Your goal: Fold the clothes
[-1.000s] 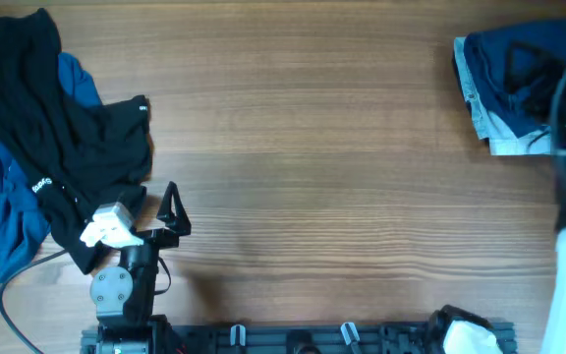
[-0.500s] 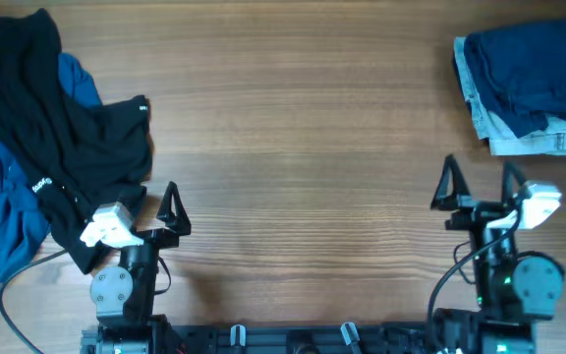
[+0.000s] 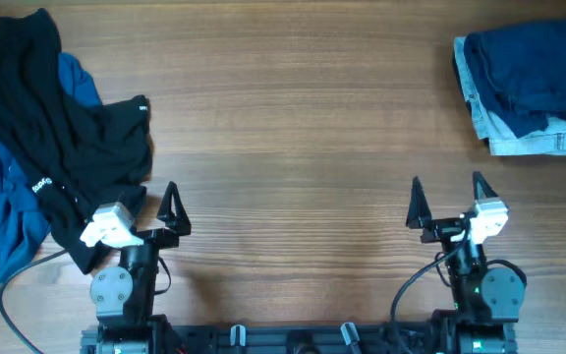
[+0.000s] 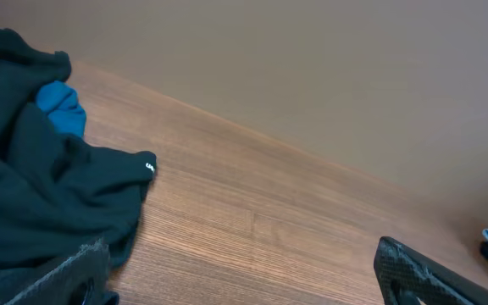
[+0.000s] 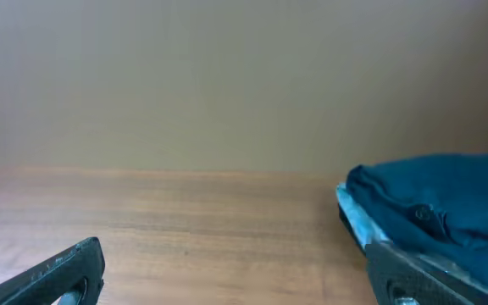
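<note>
Your left gripper (image 3: 143, 209) sits well above the table (image 3: 293, 118), jaws spread wide with nothing between them. The black garment (image 3: 77, 147) lies crumpled ahead of those jaws and off to their left, its edge right at the left-hand finger (image 4: 79, 275); I can't tell whether they touch. The blue garment (image 3: 8, 211) pokes out from under the black one, farther out on that side. Your right gripper (image 3: 448, 200) is wide apart too, gripping nothing. The navy shorts (image 3: 538, 79) rest ahead of its jaws and to their right, well apart from them, on top of a pale denim piece (image 3: 489, 133).
</note>
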### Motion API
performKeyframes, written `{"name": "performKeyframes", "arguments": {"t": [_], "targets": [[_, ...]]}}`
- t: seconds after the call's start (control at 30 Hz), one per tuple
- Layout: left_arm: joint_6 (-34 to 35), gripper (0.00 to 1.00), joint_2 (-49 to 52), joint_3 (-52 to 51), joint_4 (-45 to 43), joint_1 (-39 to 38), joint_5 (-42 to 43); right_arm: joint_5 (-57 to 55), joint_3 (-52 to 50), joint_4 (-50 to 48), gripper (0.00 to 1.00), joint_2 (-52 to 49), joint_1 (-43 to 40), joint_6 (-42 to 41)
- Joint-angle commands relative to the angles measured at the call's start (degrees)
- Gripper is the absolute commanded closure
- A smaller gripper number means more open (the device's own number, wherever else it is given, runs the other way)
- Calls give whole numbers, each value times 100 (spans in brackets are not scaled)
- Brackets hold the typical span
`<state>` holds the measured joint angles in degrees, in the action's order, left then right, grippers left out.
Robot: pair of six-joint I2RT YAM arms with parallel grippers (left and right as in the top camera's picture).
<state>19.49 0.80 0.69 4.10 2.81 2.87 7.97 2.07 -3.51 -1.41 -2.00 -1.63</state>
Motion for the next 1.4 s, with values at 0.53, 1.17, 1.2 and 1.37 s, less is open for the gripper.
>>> {"name": "performKeyframes", "arguments": {"t": [0.53,1.17,1.2,1.37], "targets": [[50,0,-31,-37,9,57,28,109,-177,273,0,98,22,149],[50,0,-31,-37,9,57,28,109,-177,273,0,98,22,151],[50,0,-31,-37,9,57,28,107,-177,273,0,98,22,151],[50,0,-31,-37,9,57,28,109,-177,273,0,98,22,151]]}}
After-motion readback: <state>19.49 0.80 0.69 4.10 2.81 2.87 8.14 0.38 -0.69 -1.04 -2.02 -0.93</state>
